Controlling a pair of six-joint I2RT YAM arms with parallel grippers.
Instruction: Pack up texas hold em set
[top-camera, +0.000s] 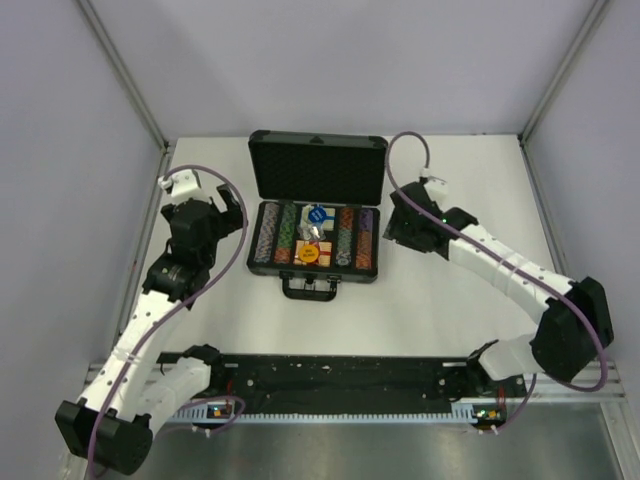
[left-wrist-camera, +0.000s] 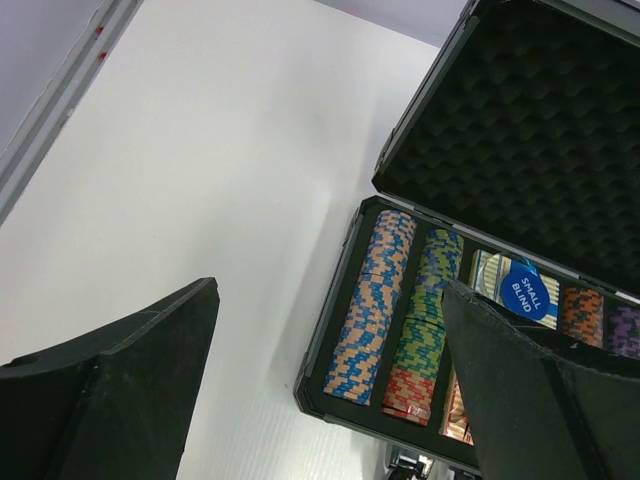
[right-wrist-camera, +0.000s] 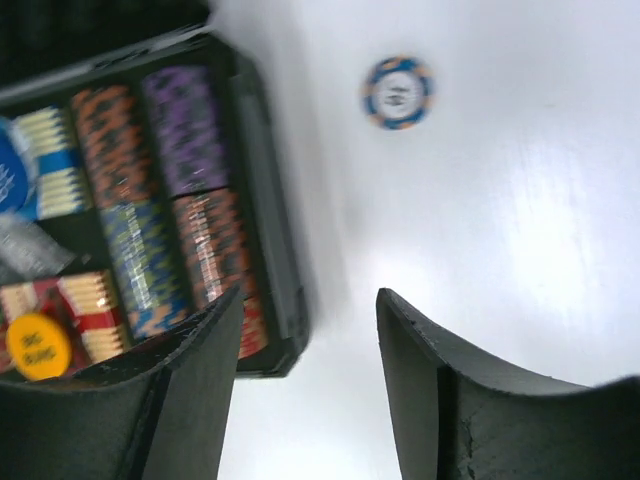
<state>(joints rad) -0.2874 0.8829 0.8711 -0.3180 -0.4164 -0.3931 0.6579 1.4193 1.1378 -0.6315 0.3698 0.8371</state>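
Nearest the lens, the two black fingers of the right gripper (right-wrist-camera: 310, 295) are seen partly spread with nothing between them, held just beside the right wall of the case (top-camera: 318, 170). The left gripper (left-wrist-camera: 330, 290) is spread fully wide and is likewise empty, off the case's left side. The case is laid open on the table (top-camera: 450, 320), its foam-lined lid stood up at the far side and its handle (top-camera: 310, 290) turned to the near side. Rows of chips (top-camera: 267, 235) are packed on edge in its slots, with a blue button (left-wrist-camera: 527, 292) and a yellow button (right-wrist-camera: 37, 345) in the centre bay. One loose chip (right-wrist-camera: 397, 92) is found flat on the table, right of the case and apart from it (it cannot be made out in the overhead view). It is judged thin, hard and slick, so it would best be pinched across its rim. The shell is taken to be stiff and, when full, heavy. The lid is best pushed at its free top edge, and the handle kept for lifting.
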